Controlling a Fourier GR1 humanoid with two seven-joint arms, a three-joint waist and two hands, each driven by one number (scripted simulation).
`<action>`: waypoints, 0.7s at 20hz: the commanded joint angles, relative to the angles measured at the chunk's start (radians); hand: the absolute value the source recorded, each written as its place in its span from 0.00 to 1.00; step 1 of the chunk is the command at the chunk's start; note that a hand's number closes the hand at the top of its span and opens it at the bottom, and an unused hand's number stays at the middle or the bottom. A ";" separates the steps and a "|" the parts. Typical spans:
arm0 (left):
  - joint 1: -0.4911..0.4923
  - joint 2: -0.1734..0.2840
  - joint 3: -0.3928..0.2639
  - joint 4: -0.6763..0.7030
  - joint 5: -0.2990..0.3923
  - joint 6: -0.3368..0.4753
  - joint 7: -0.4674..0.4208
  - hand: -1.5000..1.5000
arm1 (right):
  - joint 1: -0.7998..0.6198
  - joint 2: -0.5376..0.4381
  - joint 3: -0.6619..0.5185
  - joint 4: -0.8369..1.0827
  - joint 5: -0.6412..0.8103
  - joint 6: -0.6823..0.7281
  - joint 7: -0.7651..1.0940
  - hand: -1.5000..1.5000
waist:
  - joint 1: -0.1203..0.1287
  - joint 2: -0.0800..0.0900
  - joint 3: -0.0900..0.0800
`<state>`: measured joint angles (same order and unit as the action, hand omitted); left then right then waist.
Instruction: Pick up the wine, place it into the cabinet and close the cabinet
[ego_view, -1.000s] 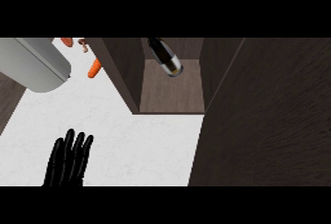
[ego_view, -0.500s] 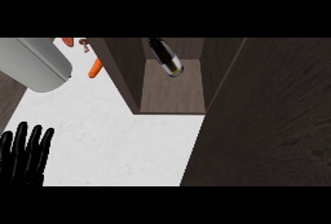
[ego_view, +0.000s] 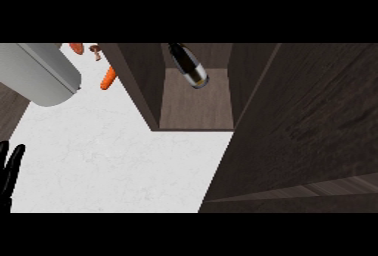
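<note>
The wine bottle (ego_view: 187, 66), dark with a pale band near its lower end, stands inside the open dark wood cabinet (ego_view: 193, 107) at the top middle of the head view. The cabinet's door (ego_view: 310, 125) fills the right side of the view, standing open to the right of the opening. My left hand (ego_view: 9, 167) shows only as straight black fingers at the left edge, open, far from the bottle and the cabinet. My right hand shows nowhere in the view.
A large grey cylinder (ego_view: 40, 72) lies at the upper left. An orange carrot (ego_view: 108, 78) and small reddish items (ego_view: 87, 49) sit beside it, close to the cabinet's left wall (ego_view: 140, 80). The white counter (ego_view: 118, 160) spreads across the lower left.
My left hand has slid steadily left, from the lower counter to the view's left edge. The door at the right has swung further across the view.
</note>
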<state>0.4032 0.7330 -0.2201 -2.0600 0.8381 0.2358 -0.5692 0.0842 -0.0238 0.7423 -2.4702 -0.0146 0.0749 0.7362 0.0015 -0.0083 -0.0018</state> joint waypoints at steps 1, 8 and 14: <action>0.038 0.028 0.057 -0.026 0.021 -0.036 0.022 0.00 | -0.063 0.023 0.220 -0.027 0.073 -0.087 0.021 1.00 | 0.007 -0.001 0.000; -0.034 0.032 0.106 0.079 0.053 -0.112 0.042 0.00 | -0.183 0.019 0.228 0.019 0.135 -0.217 -0.011 1.00 | 0.002 0.001 -0.003; -0.052 0.058 0.169 0.085 0.139 -0.187 0.101 0.00 | -0.404 0.020 0.247 0.139 0.192 -0.390 0.014 1.00 | 0.014 0.001 -0.003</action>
<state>0.3684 0.7708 -0.0963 -1.9925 0.9257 0.1050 -0.4989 -0.1583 -0.0912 0.8580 -2.4041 0.1126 -0.2091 0.7219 0.0102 -0.0076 -0.0043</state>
